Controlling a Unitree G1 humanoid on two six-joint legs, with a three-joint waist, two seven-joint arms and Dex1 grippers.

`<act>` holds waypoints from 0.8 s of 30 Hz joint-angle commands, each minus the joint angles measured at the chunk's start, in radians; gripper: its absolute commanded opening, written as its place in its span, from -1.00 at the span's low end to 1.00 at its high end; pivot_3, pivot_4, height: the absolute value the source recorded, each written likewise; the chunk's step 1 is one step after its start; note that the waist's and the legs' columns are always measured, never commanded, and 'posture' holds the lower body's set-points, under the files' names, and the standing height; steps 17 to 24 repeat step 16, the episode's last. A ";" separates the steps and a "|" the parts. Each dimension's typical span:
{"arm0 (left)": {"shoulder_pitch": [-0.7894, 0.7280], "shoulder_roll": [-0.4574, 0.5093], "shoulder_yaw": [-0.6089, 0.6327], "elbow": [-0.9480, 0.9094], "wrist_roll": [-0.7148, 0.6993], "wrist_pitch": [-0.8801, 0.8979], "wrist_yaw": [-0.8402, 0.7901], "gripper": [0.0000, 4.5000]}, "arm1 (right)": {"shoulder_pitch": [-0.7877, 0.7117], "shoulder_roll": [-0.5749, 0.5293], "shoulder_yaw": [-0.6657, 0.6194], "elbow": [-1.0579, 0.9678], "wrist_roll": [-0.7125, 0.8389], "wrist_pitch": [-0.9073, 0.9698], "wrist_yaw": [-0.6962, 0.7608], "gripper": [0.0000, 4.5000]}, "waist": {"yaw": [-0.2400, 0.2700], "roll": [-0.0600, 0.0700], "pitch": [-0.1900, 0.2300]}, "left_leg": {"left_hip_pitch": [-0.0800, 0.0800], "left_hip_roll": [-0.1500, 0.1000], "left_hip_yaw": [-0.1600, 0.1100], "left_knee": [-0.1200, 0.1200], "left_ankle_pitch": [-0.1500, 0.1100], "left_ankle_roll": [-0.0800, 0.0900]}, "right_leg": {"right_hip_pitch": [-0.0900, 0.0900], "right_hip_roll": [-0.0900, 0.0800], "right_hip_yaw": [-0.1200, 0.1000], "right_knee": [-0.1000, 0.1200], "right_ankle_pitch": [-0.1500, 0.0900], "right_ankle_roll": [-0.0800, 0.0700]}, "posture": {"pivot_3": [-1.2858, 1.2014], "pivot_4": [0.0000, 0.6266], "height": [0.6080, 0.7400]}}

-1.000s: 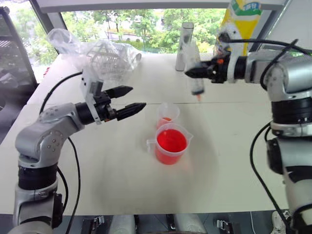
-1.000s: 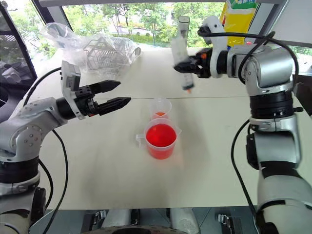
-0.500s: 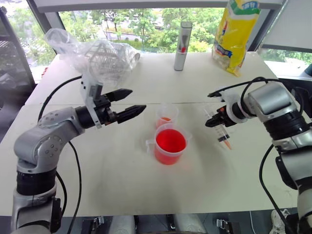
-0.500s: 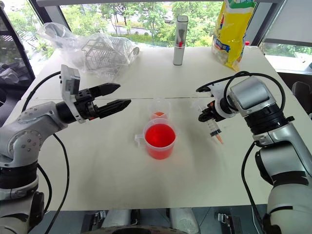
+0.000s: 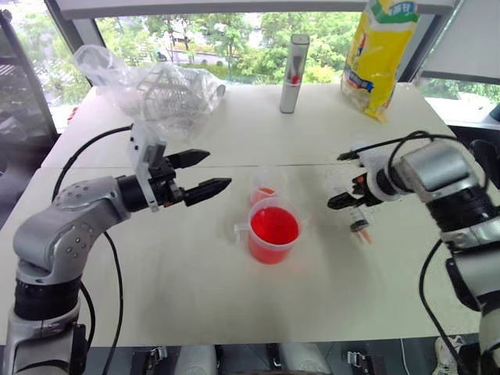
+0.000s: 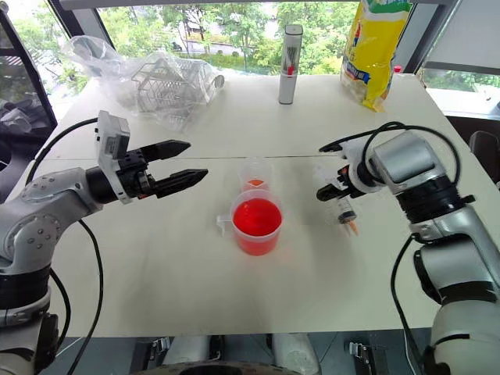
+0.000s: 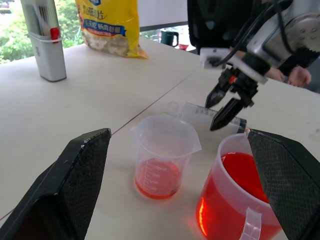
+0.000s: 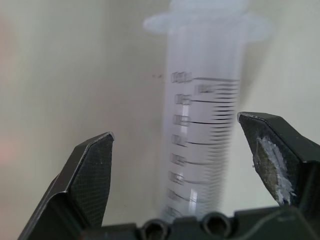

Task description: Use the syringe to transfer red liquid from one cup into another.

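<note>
The large clear plastic syringe (image 6: 344,209) with printed black graduation marks, a wide flange at one end and a short orange-red tip lies on the pale table (image 5: 195,281), on the robot's right side, well apart from the two cups. In the right wrist view its fat barrel (image 8: 205,130) sits between the two black fingers with open space on both sides, so the right gripper (image 5: 349,205) has its jaws spread wide and holds nothing; it hangs just above the syringe, pointing steeply down.

The wide translucent plastic beaker (image 5: 273,231) with a side handle and pour spout stands near the middle of the table, well filled with bright red-orange liquid (image 5: 273,226). The small clear plastic cup (image 5: 268,184) stands just behind it, touching or nearly so, with only a shallow red layer at its bottom.

The left gripper (image 5: 205,173) hovers level over the table to the left of the cups, its jaws wide open and empty, pointing toward them.

At the far edge stand a tall grey cylindrical tube (image 5: 294,62) and a yellow bag (image 5: 379,55), with a crumpled clear plastic wrap over a white rack (image 5: 164,90) at the far left.
</note>
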 commanded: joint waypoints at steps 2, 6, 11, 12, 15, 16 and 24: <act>0.011 0.043 0.030 -0.039 -0.021 0.003 -0.019 1.00 | 0.043 -0.155 -0.154 -0.224 0.052 -0.212 0.139 0.99 | 0.001 0.000 0.000 | 0.000 0.000 0.000 0.000 0.000 0.000 | 0.000 0.000 -0.001 -0.001 0.000 0.000 | 0.03 -0.52 1.00; 0.026 0.073 0.042 -0.054 -0.032 0.010 -0.029 1.00 | 0.184 -0.246 -0.352 -0.383 0.172 -0.423 0.331 0.99 | 0.000 0.000 0.000 | 0.000 0.000 -0.002 -0.001 0.000 0.000 | 0.002 0.000 -0.002 -0.004 0.000 0.000 | 0.03 -0.52 1.00; 0.033 0.106 0.059 -0.063 -0.048 0.018 -0.036 1.00 | 0.363 -0.308 -0.529 -0.459 0.232 -0.538 0.423 0.99 | 0.000 -0.001 0.000 | 0.002 0.001 -0.002 0.000 0.000 0.000 | 0.005 -0.001 -0.002 -0.004 0.000 0.000 | 0.03 -0.52 1.00; 0.035 0.111 0.059 -0.065 -0.049 0.019 -0.040 1.00 | 0.377 -0.309 -0.541 -0.462 0.235 -0.543 0.418 0.99 | -0.001 -0.001 0.000 | 0.002 0.001 -0.001 0.000 0.000 0.000 | 0.005 -0.001 -0.002 -0.004 0.000 0.000 | 0.03 -0.52 1.00; 0.040 0.119 0.059 -0.070 -0.058 0.024 -0.042 1.00 | 0.403 -0.300 -0.572 -0.472 0.242 -0.563 0.402 0.99 | -0.001 -0.001 0.000 | 0.004 0.001 0.000 0.000 0.000 0.000 | 0.006 -0.001 -0.001 -0.004 0.000 0.000 | 0.03 -0.52 1.00; 0.038 0.122 0.056 -0.068 -0.060 0.025 -0.046 1.00 | 0.410 -0.296 -0.576 -0.478 0.244 -0.565 0.394 0.99 | -0.001 -0.001 0.000 | 0.004 0.001 -0.001 0.000 0.000 0.000 | 0.006 -0.001 -0.001 -0.004 0.000 0.000 | 0.03 -0.52 1.00; 0.038 0.122 0.056 -0.068 -0.060 0.025 -0.046 1.00 | 0.410 -0.296 -0.576 -0.478 0.244 -0.565 0.394 0.99 | -0.001 -0.001 0.000 | 0.004 0.001 -0.001 0.000 0.000 0.000 | 0.006 -0.001 -0.001 -0.004 0.000 0.000 | 0.03 -0.52 1.00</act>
